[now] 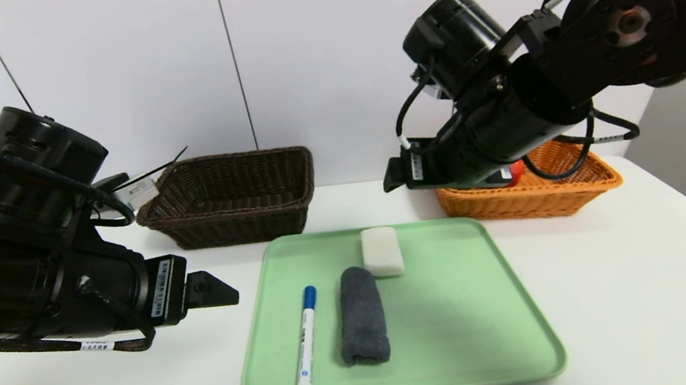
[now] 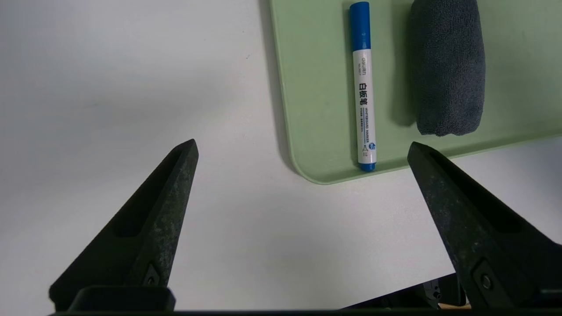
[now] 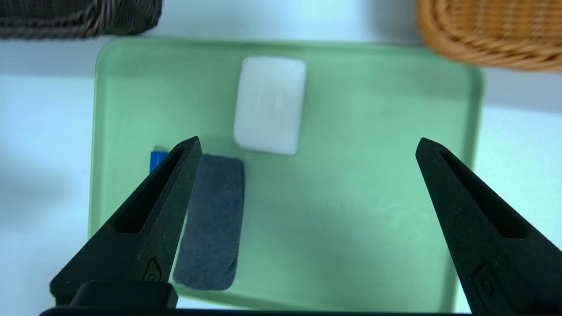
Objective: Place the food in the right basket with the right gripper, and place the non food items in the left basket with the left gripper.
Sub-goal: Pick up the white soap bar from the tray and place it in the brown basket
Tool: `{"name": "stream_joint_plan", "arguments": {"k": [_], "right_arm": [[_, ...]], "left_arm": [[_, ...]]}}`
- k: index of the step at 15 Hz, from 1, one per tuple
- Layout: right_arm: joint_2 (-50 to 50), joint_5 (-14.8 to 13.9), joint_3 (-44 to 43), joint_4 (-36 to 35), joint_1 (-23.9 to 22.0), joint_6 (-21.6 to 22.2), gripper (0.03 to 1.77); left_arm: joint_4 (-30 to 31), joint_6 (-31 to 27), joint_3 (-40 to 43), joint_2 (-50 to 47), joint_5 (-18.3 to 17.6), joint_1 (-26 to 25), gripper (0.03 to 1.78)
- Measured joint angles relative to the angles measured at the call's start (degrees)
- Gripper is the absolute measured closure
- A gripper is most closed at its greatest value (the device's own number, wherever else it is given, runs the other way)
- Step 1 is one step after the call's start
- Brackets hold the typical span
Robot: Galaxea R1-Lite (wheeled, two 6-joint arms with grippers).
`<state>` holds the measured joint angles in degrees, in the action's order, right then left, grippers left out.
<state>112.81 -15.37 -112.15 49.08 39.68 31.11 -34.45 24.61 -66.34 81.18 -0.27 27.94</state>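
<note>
Starting at your left, the left pincer (image 2: 303, 149) hung spread and empty above the tabletop (image 1: 634, 289), near the marker (image 1: 306, 343). Beside it on the tray (image 1: 460, 333) lay the towel (image 1: 362, 315) and bar (image 1: 382, 251): 3 items for the left basket (image 1: 232, 194). Next, you likely needed to close on the marker. The right pincer (image 3: 307, 145), spread, hovered near the right basket (image 1: 534, 194).

The right gripper (image 3: 307, 145) hangs above the green tray (image 3: 351, 197) with its fingers spread wide. On the tray lie the white bar (image 3: 270, 105) and the grey towel (image 3: 213, 224). The orange basket (image 3: 491, 33) and dark basket (image 3: 79, 17) stand beyond the tray.
</note>
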Motion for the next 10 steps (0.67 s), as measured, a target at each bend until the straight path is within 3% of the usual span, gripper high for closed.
{"name": "stream_joint_plan", "arguments": {"k": [7, 10], "right_arm": [[8.0, -1.2, -0.1, -1.7, 4.1, 4.1, 0.11], [10.9, -3.9, -0.1, -4.0, 4.3, 4.8, 0.11]], "left_arm": [[0.0, 0.1, 0.5, -0.3, 0.0, 0.4, 0.12], [0.0, 0.1, 0.5, -0.3, 0.0, 0.4, 0.12]]}}
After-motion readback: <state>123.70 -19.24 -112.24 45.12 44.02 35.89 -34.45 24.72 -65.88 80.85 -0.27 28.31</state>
